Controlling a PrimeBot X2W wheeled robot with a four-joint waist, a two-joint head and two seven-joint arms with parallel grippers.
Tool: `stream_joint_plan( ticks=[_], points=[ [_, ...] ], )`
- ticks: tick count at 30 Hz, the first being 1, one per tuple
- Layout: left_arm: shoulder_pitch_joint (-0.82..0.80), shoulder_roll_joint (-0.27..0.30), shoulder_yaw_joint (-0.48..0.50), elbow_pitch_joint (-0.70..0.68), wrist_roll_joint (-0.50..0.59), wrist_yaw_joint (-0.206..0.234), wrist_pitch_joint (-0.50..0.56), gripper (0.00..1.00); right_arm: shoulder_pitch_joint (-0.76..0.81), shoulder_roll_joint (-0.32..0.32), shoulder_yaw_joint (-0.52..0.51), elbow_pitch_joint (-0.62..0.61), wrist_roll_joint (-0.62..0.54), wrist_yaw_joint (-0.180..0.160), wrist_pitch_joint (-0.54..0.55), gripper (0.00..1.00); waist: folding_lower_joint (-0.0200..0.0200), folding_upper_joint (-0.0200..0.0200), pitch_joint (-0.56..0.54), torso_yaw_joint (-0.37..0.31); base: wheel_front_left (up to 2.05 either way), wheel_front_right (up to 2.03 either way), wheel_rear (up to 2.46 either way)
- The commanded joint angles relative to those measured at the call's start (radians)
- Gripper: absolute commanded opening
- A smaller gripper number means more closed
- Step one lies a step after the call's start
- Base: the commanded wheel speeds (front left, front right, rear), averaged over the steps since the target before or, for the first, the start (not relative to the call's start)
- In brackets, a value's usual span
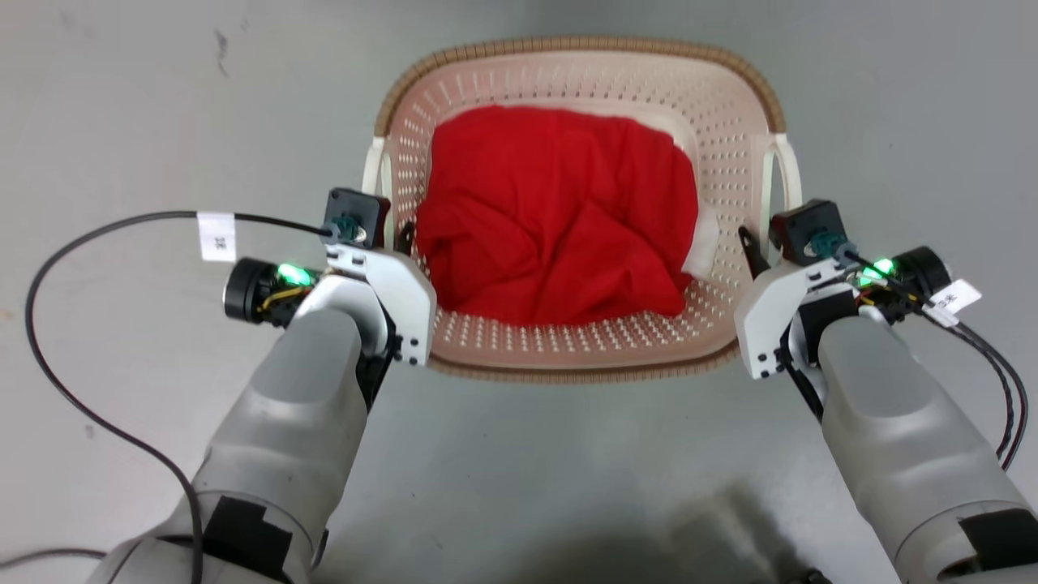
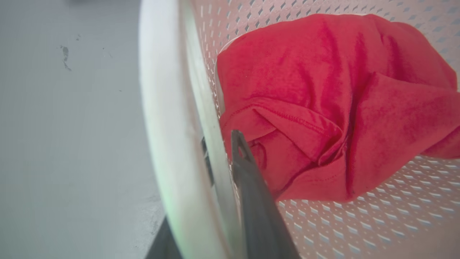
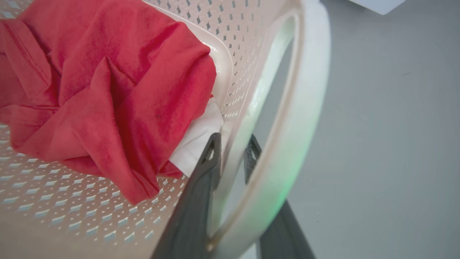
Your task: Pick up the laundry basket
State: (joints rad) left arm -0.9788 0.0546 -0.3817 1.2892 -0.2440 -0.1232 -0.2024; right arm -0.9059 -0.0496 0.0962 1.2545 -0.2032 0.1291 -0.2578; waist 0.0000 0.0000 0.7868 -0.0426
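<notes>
Item: laundry basket, red cloth inside.
Left gripper, right gripper: fingers pinched across opposite side walls.
Status: both holds apparently made; lift under way, basket moving with both grippers.

- Right gripper at the side of the laundry basket, and its two dark fingers straddle the perforated wall: one inside, one outside.
- The outer finger sits in the gap between the wall and the white handle, whose loop crosses in front of it.
- Both fingers are pressed close on the wall.
- Crumpled red cloth in the basket, with white cloth under its edge, right by the inner fingertip.
- Grey floor beyond the handle.
</notes>
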Motion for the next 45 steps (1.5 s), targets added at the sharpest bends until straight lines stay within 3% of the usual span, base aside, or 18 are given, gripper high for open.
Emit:
stream_joint_plan(
  ticks=[1,9,23,32,45],
  points=[
    [0.025,-0.007,-0.027,-0.003,-0.002,-0.011,0.010,0.00,0.014,-0.001,0.017,0.005,0.001,0.003,0.005,0.00,0.0000,0.0000,-0.057,0.011,0.00,0.00,0.00],
    [0.096,-0.008,-0.080,-0.003,-0.059,-0.012,0.065,0.00,0.055,-0.001,0.086,0.020,0.063,0.003,0.036,0.00,0.0000,0.0000,-0.173,0.016,0.00,0.00,0.00],
    [0.228,-0.010,-0.188,-0.035,-0.229,-0.012,0.183,0.00,0.179,0.005,0.315,0.020,0.259,0.003,0.171,0.00,0.0000,0.0000,-0.421,0.027,0.00,0.00,0.00],
    [0.309,0.018,-0.251,-0.066,-0.345,-0.012,0.262,0.00,0.247,0.006,0.451,-0.004,0.390,0.004,0.252,0.00,0.0000,0.0000,-0.567,0.019,0.00,0.00,0.00],
    [0.403,0.042,-0.336,-0.071,-0.452,-0.012,0.295,0.00,0.324,0.004,0.559,0.008,0.513,0.004,0.293,0.00,0.0000,0.0000,-0.732,0.009,0.00,0.00,0.00]
  ],
)
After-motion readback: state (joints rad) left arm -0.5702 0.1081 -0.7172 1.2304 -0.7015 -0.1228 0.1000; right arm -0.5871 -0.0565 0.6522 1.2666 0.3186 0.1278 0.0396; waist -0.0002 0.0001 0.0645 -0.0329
